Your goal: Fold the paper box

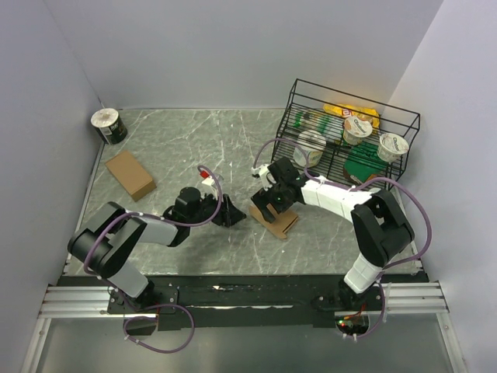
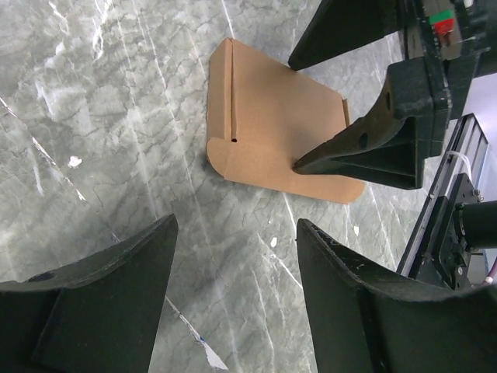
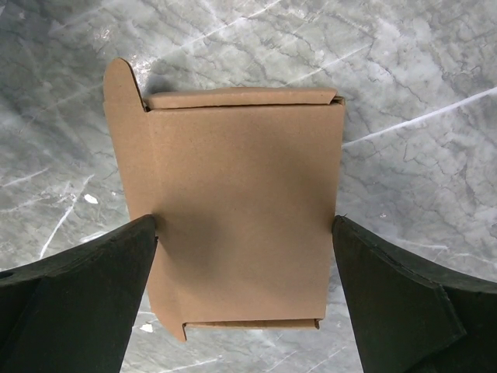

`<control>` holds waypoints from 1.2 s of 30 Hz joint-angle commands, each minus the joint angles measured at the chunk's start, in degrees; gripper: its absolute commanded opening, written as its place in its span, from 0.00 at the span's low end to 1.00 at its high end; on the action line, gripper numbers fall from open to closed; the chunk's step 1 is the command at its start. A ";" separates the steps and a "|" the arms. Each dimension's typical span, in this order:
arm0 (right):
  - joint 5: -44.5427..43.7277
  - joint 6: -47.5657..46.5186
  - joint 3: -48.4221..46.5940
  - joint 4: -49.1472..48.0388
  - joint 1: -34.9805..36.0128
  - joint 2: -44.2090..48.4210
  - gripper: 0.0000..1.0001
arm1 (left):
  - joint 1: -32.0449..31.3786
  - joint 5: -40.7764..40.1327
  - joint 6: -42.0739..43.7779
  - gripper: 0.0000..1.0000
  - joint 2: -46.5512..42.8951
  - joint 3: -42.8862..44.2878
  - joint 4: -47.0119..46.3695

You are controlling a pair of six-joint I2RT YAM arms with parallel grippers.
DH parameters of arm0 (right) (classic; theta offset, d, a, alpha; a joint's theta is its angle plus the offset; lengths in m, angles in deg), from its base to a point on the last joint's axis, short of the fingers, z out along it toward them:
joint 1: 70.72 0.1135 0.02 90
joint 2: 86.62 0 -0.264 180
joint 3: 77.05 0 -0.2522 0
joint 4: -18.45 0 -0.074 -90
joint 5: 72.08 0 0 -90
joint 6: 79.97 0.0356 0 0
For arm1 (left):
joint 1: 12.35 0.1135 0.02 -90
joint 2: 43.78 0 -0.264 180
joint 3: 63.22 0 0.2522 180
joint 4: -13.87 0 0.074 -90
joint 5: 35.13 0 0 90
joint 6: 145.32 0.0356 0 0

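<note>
Paper box (image 3: pixel 241 155) flat between right end effector (image 3: pixel 245 225) fingers (image 3: pixel 78 295)

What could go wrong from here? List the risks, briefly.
The right fingers straddle the paper box at its side edges: closing could buckle the panel instead of creasing it. The left fingers hover open close by, so the two might collide over the box.

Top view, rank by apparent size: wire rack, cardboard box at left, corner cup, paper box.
1. wire rack
2. cardboard box
3-4. cup and paper box: unsure, the right gripper hides part of the paper box.
</note>
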 commanded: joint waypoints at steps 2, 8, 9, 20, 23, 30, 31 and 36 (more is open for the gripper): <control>-2.90 -0.94 -1.01 -1.46 -0.16 -2.23 1.00 | 0.21 1.77 0.97 0.68 1.47 2.16 -1.83; -3.97 -1.73 -1.79 -1.28 -0.07 -4.68 1.00 | 0.21 2.03 0.88 0.69 1.65 2.51 -1.92; -4.05 -1.74 -1.97 -1.20 -0.07 -4.78 1.00 | 0.21 2.03 1.05 0.69 1.57 2.51 -1.66; -7.48 -2.09 -3.82 1.62 1.95 -9.35 1.00 | 0.21 1.42 1.23 0.70 0.95 2.95 -1.22; -7.92 -2.26 -4.34 2.06 2.13 -9.87 1.00 | 0.21 1.24 1.41 0.71 0.16 2.78 -0.70; -9.31 -2.79 -5.57 3.55 2.56 -12.07 0.98 | 0.21 0.71 1.85 0.72 -1.42 2.08 -0.52; -9.33 -2.88 -5.84 3.81 3.00 -12.94 0.95 | 0.30 0.80 1.76 0.72 -1.60 2.08 -0.52; -6.71 -2.53 -7.16 5.40 3.09 -13.40 0.84 | 1.35 1.50 -0.69 0.73 -5.11 1.64 -0.61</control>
